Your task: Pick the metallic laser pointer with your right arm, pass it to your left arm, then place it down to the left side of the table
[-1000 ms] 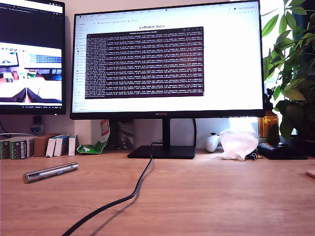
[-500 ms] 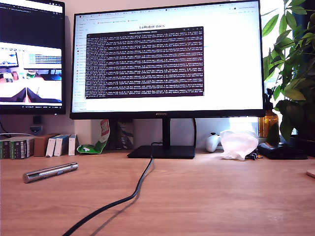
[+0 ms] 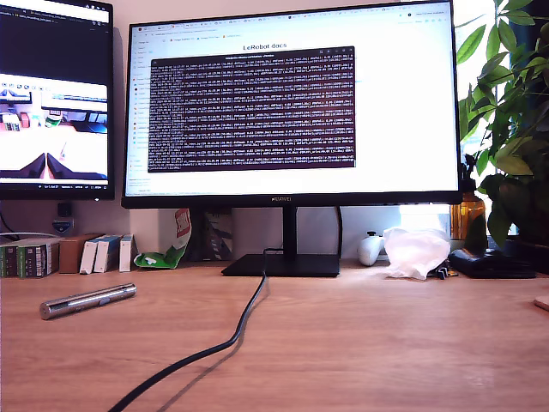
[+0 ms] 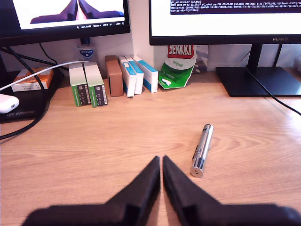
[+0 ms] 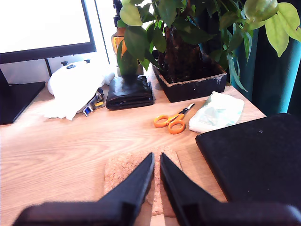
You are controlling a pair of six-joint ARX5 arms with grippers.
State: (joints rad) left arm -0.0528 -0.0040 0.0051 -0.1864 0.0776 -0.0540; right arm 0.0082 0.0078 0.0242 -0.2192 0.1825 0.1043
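Note:
The metallic laser pointer (image 3: 88, 300) lies flat on the table (image 3: 386, 343) near the exterior view's left, with nothing touching it. The first wrist view shows the laser pointer (image 4: 202, 150) a short way beside and just ahead of my first gripper (image 4: 161, 159). That gripper is shut, its black pointed jaws together and empty. My second gripper (image 5: 156, 156) is also shut and empty, hovering over a cork coaster (image 5: 127, 169). The pointer does not show in the second wrist view. Neither arm shows in the exterior view.
A black cable (image 3: 225, 343) runs from the monitor stand (image 3: 281, 264) across the table's middle. Small boxes (image 4: 113, 77) and a green packet (image 4: 176, 70) line the back. Orange scissors (image 5: 171, 121), a black pad (image 5: 254, 155), a plant pot (image 5: 193, 84) and a black wallet (image 5: 129, 94) sit near my second gripper.
The pointer and cable lie where they were. Only the small camera picture on the monitor at the exterior view's left has shifted a little.

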